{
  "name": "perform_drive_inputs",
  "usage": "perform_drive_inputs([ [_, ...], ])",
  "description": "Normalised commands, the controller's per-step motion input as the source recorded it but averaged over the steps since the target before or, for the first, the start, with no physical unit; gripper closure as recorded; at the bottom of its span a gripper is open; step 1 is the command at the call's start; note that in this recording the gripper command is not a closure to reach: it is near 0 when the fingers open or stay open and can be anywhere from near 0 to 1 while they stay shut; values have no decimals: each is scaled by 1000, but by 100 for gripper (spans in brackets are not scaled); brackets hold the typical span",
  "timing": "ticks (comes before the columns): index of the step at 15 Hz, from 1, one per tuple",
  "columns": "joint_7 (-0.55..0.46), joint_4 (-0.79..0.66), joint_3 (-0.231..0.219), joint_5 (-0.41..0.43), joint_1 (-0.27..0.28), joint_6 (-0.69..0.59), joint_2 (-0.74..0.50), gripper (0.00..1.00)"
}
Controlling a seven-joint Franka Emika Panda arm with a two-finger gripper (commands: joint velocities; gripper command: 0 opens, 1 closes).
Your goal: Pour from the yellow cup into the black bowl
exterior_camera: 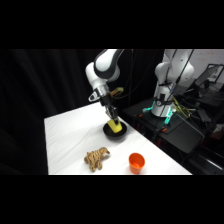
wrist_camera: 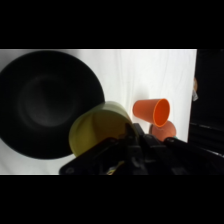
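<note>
The black bowl (exterior_camera: 107, 133) sits on the white table near its right edge, and in the wrist view this bowl (wrist_camera: 45, 100) fills the left half. My gripper (exterior_camera: 112, 120) comes down from above and is shut on the small olive-yellow cup (exterior_camera: 116, 127). The cup hangs tilted just over the bowl's right part. From the wrist, the yellow cup (wrist_camera: 97, 129) overlaps the bowl's rim, held in front of the gripper (wrist_camera: 107, 142) and its black linkage. I cannot see anything inside the bowl or the cup.
A brighter orange cup (exterior_camera: 136, 161) stands near the table's front edge; in the wrist view the orange cup (wrist_camera: 152, 111) appears to the right of the bowl. A striped toy tiger (exterior_camera: 96, 159) lies left of it. Dark equipment (exterior_camera: 175, 125) stands beyond the table's right edge.
</note>
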Motion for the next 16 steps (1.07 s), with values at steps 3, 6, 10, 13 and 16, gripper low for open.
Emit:
perform_drive_inputs([
  [3,-493,528,-32,293,-253,-667,502,18],
  [6,-201,454,8,168,-116,-528,369,18],
  [10,-49,374,22,118,-53,-405,265,18],
  [13,44,239,3,67,-12,-225,98,18],
  [16,225,38,-62,-18,94,108,-121,18],
])
